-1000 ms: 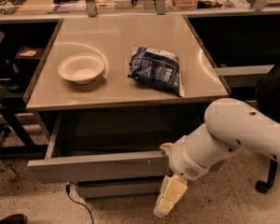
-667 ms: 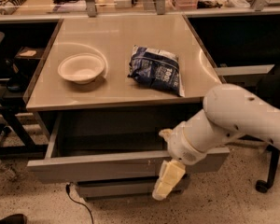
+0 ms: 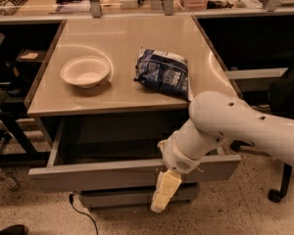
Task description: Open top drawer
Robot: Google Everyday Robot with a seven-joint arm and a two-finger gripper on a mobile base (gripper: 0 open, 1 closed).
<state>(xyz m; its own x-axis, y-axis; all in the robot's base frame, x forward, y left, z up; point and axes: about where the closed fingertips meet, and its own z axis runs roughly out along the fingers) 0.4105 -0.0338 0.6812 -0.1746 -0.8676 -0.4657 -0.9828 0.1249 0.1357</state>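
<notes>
Gripper (image 3: 165, 194) now slightly further left than a moment ago, wrist and the thick white forearm (image 3: 235, 121) swung the same way. Hanging point-down in front of the top drawer (image 3: 98, 173), across the lower edge of its front panel, right of the panel's middle. Contact with the panel: cannot tell. Open or closed: open.

Top drawer pulled out from under the tabletop (image 3: 122, 38), about as far out as before, front panel well forward of the table edge. Bowl (image 3: 85, 71) and chip bag (image 3: 162, 72) unmoved on top.

Flat grey panel, long and handleless, matte, with thin grey side walls running back into the dark cavity. Beneath it, a shorter and narrower grey lower drawer front (image 3: 122, 197), shut.

Gripper cream-coloured and blocky, like stacked pale segments, below a round white ribbed wrist joint. Forearm smooth, glossy, rounded, dotted with a few small dark holes.

Tabletop beige, smooth, with soft glare. Bowl round, shallow, off-white, set towards the left. Chip bag dark blue with white print, crinkled and puffy, lying flat just right of the bowl, apart from it.

Speckled terrazzo floor (image 3: 225, 209); thin black cable (image 3: 83, 212) curling down beside the lower drawer front.
</notes>
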